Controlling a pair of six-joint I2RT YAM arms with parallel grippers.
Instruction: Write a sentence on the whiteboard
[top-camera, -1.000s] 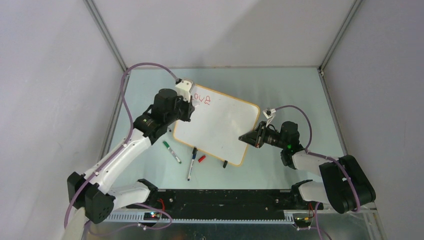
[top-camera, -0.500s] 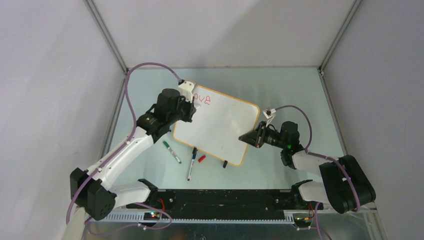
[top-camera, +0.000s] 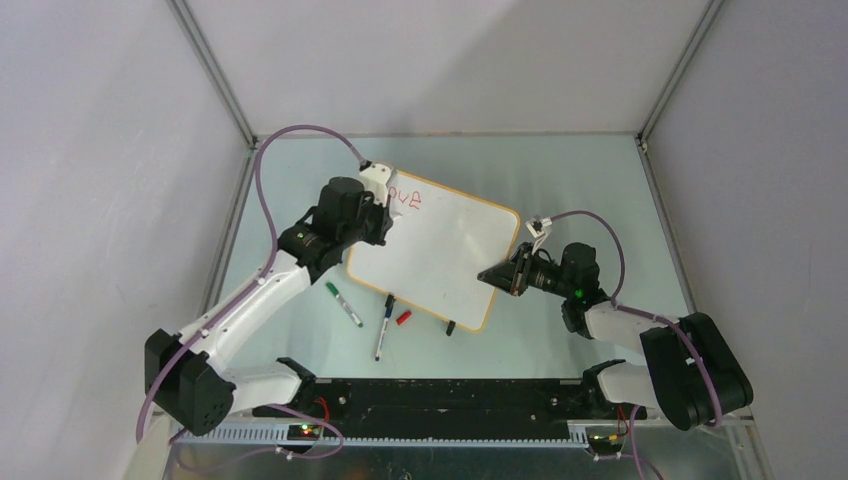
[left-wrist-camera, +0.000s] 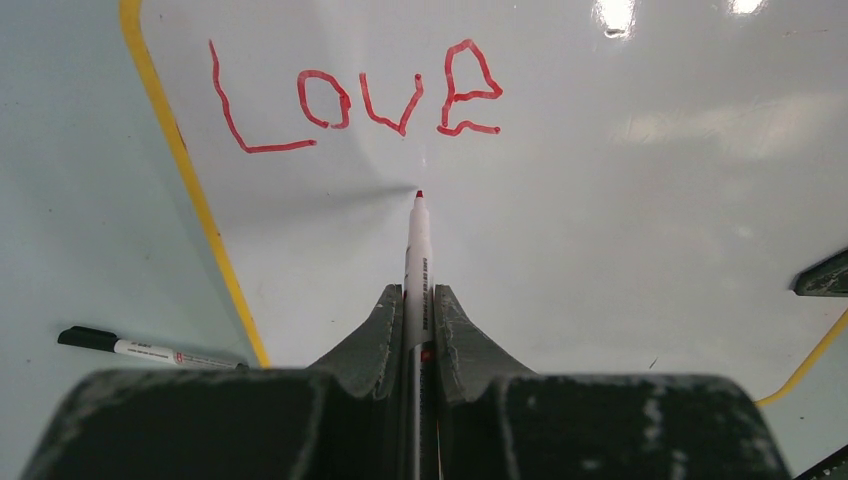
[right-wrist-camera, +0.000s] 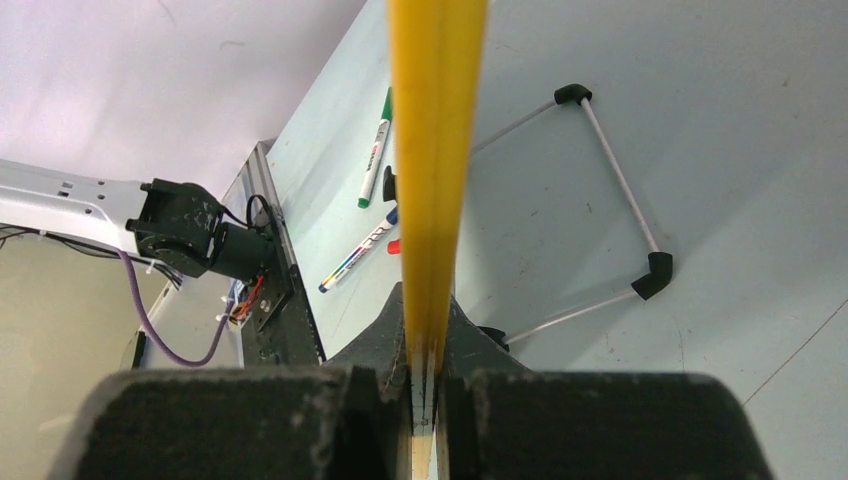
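Observation:
The whiteboard (top-camera: 440, 262) lies tilted on the table; its orange frame shows edge-on in the right wrist view (right-wrist-camera: 437, 150). The red word "Love" (left-wrist-camera: 350, 98) is written at its top left corner and shows partly in the top view (top-camera: 404, 198). My left gripper (left-wrist-camera: 420, 300) is shut on a red marker (left-wrist-camera: 417, 260), whose tip sits just below the "Love" line, at or just above the board. My right gripper (right-wrist-camera: 428, 315) is shut on the board's right edge (top-camera: 503, 272).
A green-capped marker (top-camera: 343, 304), a blue-capped marker (top-camera: 383, 327) and a red cap (top-camera: 403, 318) lie near the board's front edge. A black-capped marker also shows in the left wrist view (left-wrist-camera: 150, 348). A wire stand with black corners (right-wrist-camera: 610, 200) lies under the board.
My left gripper has barely moved. The right gripper and the board have not moved.

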